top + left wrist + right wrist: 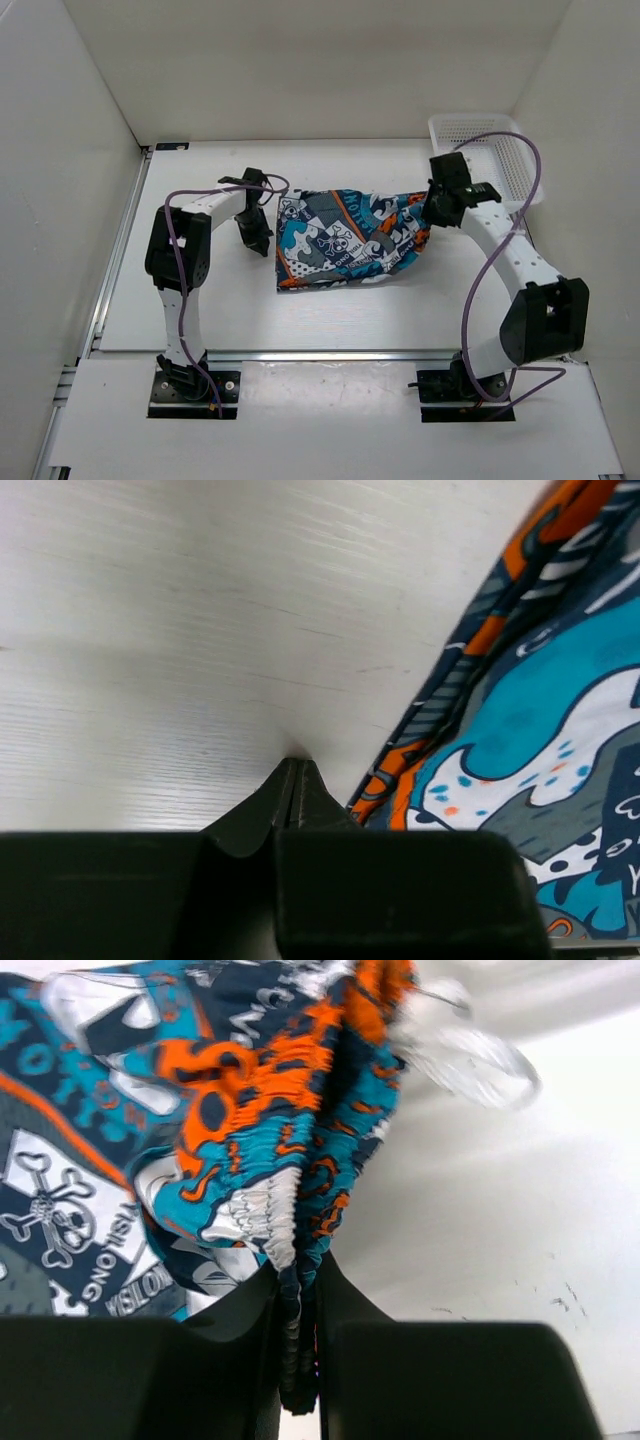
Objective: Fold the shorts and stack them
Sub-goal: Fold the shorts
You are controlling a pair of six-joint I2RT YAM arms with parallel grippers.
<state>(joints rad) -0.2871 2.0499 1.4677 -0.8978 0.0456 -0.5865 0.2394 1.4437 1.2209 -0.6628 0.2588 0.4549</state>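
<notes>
Shorts (345, 240) lie rumpled at the middle of the desk (200, 300), between the two arms. Right pincer (298, 1285) pinches their gathered waistband at the right end. Left pincer (297, 775), pressed together and holding nothing, points down at the desk just beside their left edge.

The shorts (350, 238) are soft, matt printed cloth, and their waistband (300, 1190) is puckered, gathered elastic. The tabletop (200, 300) is white and smooth, with a faint wood-like grain and light scuffs. The basket (475, 128) is white perforated plastic. The jaws look like matt black plastic.
</notes>
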